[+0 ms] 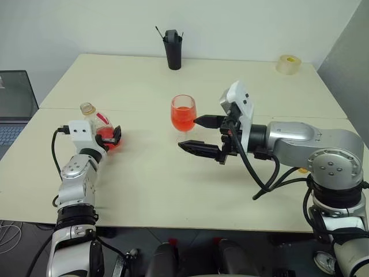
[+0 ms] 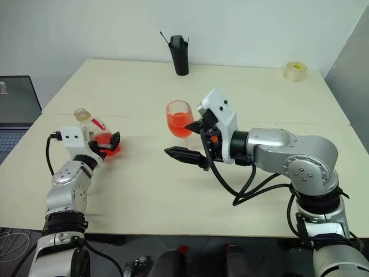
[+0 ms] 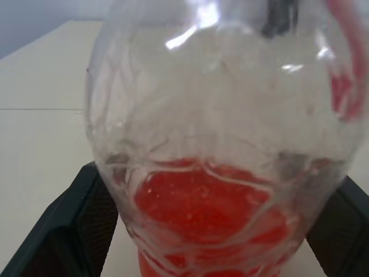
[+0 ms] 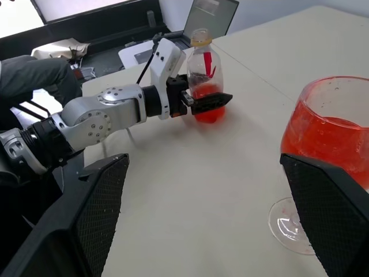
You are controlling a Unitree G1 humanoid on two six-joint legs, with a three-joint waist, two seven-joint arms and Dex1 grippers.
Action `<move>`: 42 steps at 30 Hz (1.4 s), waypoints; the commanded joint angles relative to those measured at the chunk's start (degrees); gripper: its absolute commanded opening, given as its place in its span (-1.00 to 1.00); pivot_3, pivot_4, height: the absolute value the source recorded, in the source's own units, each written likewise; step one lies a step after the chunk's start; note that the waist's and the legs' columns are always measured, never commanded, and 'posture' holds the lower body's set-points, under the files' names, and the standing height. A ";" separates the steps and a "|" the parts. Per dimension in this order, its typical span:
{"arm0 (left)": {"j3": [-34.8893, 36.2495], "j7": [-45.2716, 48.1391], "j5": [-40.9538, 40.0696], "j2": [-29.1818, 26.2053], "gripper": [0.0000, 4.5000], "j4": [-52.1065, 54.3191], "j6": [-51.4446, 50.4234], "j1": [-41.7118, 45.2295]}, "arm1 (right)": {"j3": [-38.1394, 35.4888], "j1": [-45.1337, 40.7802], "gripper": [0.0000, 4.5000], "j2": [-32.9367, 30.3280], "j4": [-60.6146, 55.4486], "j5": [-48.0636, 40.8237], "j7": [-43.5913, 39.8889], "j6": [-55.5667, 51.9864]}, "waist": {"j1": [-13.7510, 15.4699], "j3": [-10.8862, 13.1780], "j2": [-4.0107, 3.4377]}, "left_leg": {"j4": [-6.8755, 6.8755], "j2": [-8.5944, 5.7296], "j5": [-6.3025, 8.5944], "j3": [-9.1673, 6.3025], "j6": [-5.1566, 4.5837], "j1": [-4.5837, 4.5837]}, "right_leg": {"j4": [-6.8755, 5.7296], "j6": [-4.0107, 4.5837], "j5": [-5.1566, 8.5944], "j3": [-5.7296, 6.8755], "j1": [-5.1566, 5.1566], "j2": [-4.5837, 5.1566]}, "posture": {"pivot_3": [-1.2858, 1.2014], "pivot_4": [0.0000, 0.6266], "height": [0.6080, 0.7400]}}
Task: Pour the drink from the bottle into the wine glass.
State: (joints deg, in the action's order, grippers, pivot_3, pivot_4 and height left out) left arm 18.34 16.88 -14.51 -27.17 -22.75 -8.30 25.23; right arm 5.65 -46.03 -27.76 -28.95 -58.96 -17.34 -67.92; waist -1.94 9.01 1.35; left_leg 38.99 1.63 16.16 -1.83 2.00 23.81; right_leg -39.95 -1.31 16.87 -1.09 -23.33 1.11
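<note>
The left gripper (image 1: 109, 137) stands at the near left of the table (image 1: 144, 190) with its black fingers spread to either side of the bottle (image 1: 99, 128). In the left wrist view the two fingers (image 3: 81, 225) flank the bottle's rounded body with a sliver of daylight on each side, so the grip looks released rather than clamped. The bottle stands upright on the table, its neck bare at the top, with the drink (image 3: 207, 208) still filling roughly its lower third.

The right gripper (image 1: 202, 135) hangs near the middle of the table, jaws wide and holding nothing, pointing across toward the left arm. Its upper finger sits just beside the bowl of the wine glass (image 1: 183, 115); whether it touches cannot be told. The glass stands upright and is well filled with red liquid, so the pour looks essentially done.

Farther out, a tall black cup (image 1: 173, 51) stands at the far edge and a roll of tape (image 1: 287, 64) at the far right corner, both well apart from the work.

The risks lie in the withdrawals. If the left fingers drag sideways as they back off, the light, partly filled bottle could tip. If the right finger swings toward the bowl, the top-heavy glass could topple and spill.
</note>
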 commanded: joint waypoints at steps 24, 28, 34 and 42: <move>9.34 8.41 -9.94 -8.09 0.99 25.16 -11.71 -15.05 | -0.95 -0.88 1.00 -0.72 0.47 8.84 -8.89 4.56 | -0.03 0.02 -0.02 | -0.05 0.04 0.01 0.04 -0.01 -0.02 | 0.09 0.00 0.01 -0.06 -0.01 -0.01 | 0.03 -0.52 1.00; 10.23 12.24 -11.60 -11.20 0.99 25.95 -12.22 -16.46 | -0.80 -0.87 1.00 -0.87 0.69 9.49 -9.47 4.83 | 0.03 0.03 -0.04 | -0.08 0.05 0.01 0.06 -0.01 -0.04 | 0.10 0.04 0.03 -0.07 -0.04 -0.01 | 0.03 -0.52 1.00; 13.32 17.54 -15.87 -17.27 0.99 28.49 -15.79 -16.13 | -1.21 -0.69 1.00 -2.13 0.64 9.64 -12.06 4.98 | 0.10 0.04 -0.04 | -0.10 0.03 0.01 0.07 -0.02 -0.02 | 0.17 0.04 0.04 -0.06 -0.03 -0.01 | 0.03 -0.52 1.00; 16.65 34.95 -29.67 -35.38 0.99 35.96 -31.56 -14.43 | -10.29 0.09 1.00 -15.89 0.48 2.98 -24.34 2.15 | 0.24 0.23 -0.12 | -0.16 0.00 0.02 0.09 -0.02 -0.02 | 0.31 0.03 0.06 -0.03 0.00 -0.08 | 0.03 -0.52 1.00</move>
State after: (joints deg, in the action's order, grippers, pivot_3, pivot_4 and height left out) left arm 31.66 47.71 -40.12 -59.63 10.08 -36.49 10.04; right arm 0.34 -45.55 -40.93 -27.37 -53.71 -38.18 -65.40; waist -1.70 9.25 1.23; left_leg 38.83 1.62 16.17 -1.77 1.97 23.84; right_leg -39.57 -1.28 16.94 -1.08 -23.33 1.03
